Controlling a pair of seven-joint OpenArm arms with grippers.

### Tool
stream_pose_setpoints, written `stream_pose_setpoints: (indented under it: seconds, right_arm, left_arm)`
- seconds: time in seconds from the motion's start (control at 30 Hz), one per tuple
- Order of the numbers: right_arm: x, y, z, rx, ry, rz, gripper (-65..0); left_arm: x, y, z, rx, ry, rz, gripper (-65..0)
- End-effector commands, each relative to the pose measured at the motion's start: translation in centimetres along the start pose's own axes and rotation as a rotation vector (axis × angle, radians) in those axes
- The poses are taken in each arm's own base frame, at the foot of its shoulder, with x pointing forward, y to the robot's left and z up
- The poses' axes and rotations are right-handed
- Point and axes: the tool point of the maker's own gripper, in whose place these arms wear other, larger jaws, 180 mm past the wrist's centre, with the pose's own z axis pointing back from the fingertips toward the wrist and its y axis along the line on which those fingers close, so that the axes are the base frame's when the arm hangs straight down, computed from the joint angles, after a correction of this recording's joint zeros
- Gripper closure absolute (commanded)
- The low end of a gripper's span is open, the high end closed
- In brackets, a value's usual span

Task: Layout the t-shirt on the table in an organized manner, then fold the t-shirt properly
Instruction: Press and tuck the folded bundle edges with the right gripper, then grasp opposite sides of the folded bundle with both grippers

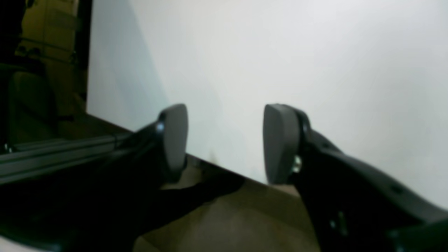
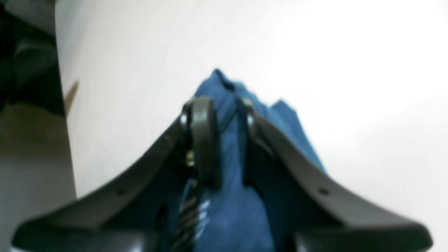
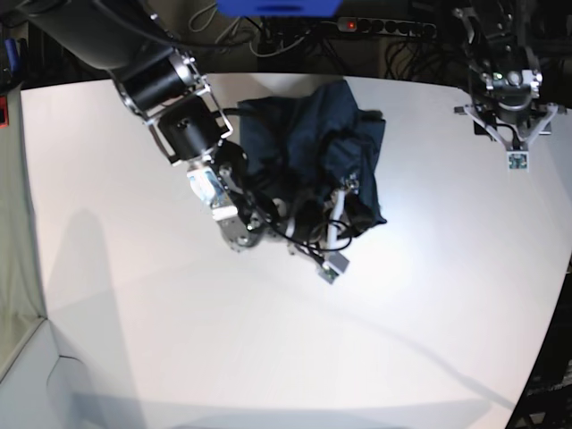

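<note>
Right gripper (image 2: 220, 119): part open above the t-shirt (image 2: 227, 175), not gripping it, blue fabric visible through the gap between the two fingers (image 2: 204, 136). A peak of cloth is visible beyond the fingertips. In the base view, right gripper (image 3: 335, 234) positioned low over the front edge of the garment, arm extended in from the upper left of that view.

T-shirt (image 3: 313, 147): dark navy, crumpled in a loose heap on the far central part of the table (image 3: 268, 357). Not spread flat; folds and overlapping layers visible, sleeves and collar not distinguishable. Near edge of the heap lying on the table below the right gripper. Remainder resting on the tabletop.

Left gripper (image 1: 225, 143): released, both grey pads (image 1: 280, 143) well apart, nothing between them. Only white tabletop and its edge visible past the pads in the left wrist view. In the base view, left gripper (image 3: 517, 147) at the far right corner of the table, well apart from the t-shirt, pointed downward.

Table: white, matte, with a curved edge on the right of the base view. Arm shadows cast across the near half. Cables (image 3: 393, 40) and a power strip (image 3: 384, 27) behind the far edge.
</note>
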Motion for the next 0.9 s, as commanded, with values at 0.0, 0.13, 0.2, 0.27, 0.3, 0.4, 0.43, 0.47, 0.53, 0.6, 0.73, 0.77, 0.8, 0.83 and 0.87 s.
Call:
stream_pose_setpoints:
  seconds: [0.0, 0.13, 0.2, 0.27, 0.3, 0.4, 0.43, 0.47, 0.53, 0.6, 0.73, 0.77, 0.8, 0.83, 0.87]
  right_arm:
    - [3.4, 0.1, 0.2, 0.011, -0.083, 0.029, -11.1]
    - [5.4, -0.2, 1.7, -0.004, -0.132, 0.087, -11.1]
    - [6.1, 0.8, 2.8, 0.001, -0.168, 0.133, -11.1]
    - [7.0, 1.2, 4.7, -0.019, -0.209, 0.164, -11.1]
    - [7.2, 1.3, 5.6, -0.035, -0.222, 0.167, -11.1]
    - [7.7, 1.2, 8.6, -0.099, -0.239, 0.182, -11.1]
    - [7.5, 1.2, 9.3, -0.115, -0.24, 0.183, -11.1]
    - [7.3, 1.3, 10.0, -0.132, -0.241, 0.183, -11.1]
    - [6.0, 0.4, 12.1, -0.186, -0.226, 0.188, -11.2]
    - [5.1, 0.0, 13.1, -0.209, -0.209, 0.195, -11.2]
    - [2.7, -1.4, 14.9, -0.251, -0.144, 0.21, -11.2]
    - [2.3, -1.7, 15.3, -0.26, -0.134, 0.212, -11.2]
    - [1.9, -1.9, 15.5, -0.265, -0.121, 0.212, -11.2]
    - [1.4, -2.0, 15.7, -0.268, -0.11, 0.208, -11.2]
    - [1.1, -2.1, 15.8, -0.271, -0.102, 0.207, -11.2]
  left_arm:
    - [1.1, 0.7, 0.3, 0.021, -0.037, -0.002, -33.8]
    - [1.2, 0.2, 0.3, 0.012, -0.042, 0.013, -33.8]
    - [1.4, 0.0, 0.3, 0.008, -0.047, 0.013, -33.8]
    - [2.0, -0.1, 0.6, 0.008, -0.065, 0.017, -33.8]
    - [2.7, -0.5, 0.8, -0.003, -0.082, 0.029, -33.8]
    - [4.3, -1.7, 1.8, -0.063, -0.138, 0.096, -33.8]
    - [4.6, -2.3, 2.1, -0.091, -0.154, 0.122, -33.8]
    - [5.2, -2.9, 2.6, -0.124, -0.175, 0.155, -33.8]
    - [5.9, -4.9, 3.5, -0.222, -0.194, 0.252, -33.9]
    - [5.5, -6.9, 4.0, -0.317, -0.155, 0.313, -34.5]
    - [4.6, -11.3, 5.3, -0.524, -0.042, 0.354, -45.9]
    - [4.4, -12.3, 5.7, -0.574, -0.014, 0.347, -49.8]
    - [4.5, -12.9, 6.2, -0.617, -0.003, 0.338, -53.1]
    - [4.6, -13.7, 6.6, -0.659, 0.005, 0.328, -55.1]
    - [4.7, -14.3, 7.1, -0.7, 0.007, 0.32, -56.6]
